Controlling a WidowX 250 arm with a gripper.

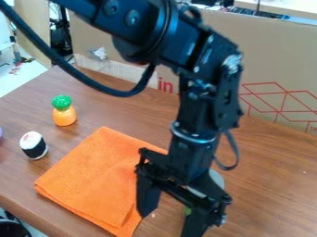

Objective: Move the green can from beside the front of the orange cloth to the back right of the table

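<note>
I am over a brown wood-grain surface (272,185), with a cardboard sheet (278,60) printed with red lines standing along its far side. Beyond that sheet is part of a light tabletop (285,5); to the upper left I see pale floor (22,74) and dark cables (60,34). A black object (11,227) sits low in the near left corner, past the surface's edge. On the left part of the surface stands a toy pineapple (64,112) with a green top and orange body, and nearer the camera lies a white-and-black roll (33,146). A bit of something purple (1,133) shows at the left border. My own arm (201,92) crosses the middle and blocks part of the view. My gripper (168,223) points down with its two fingers well apart, one in front of the right edge of a folded orange cloth (93,178); I can't tell whether they touch. Close behind my gripper is a pale grey rounded object (216,178), mostly hidden, and a small green patch (187,211) shows beside my other finger.
</note>
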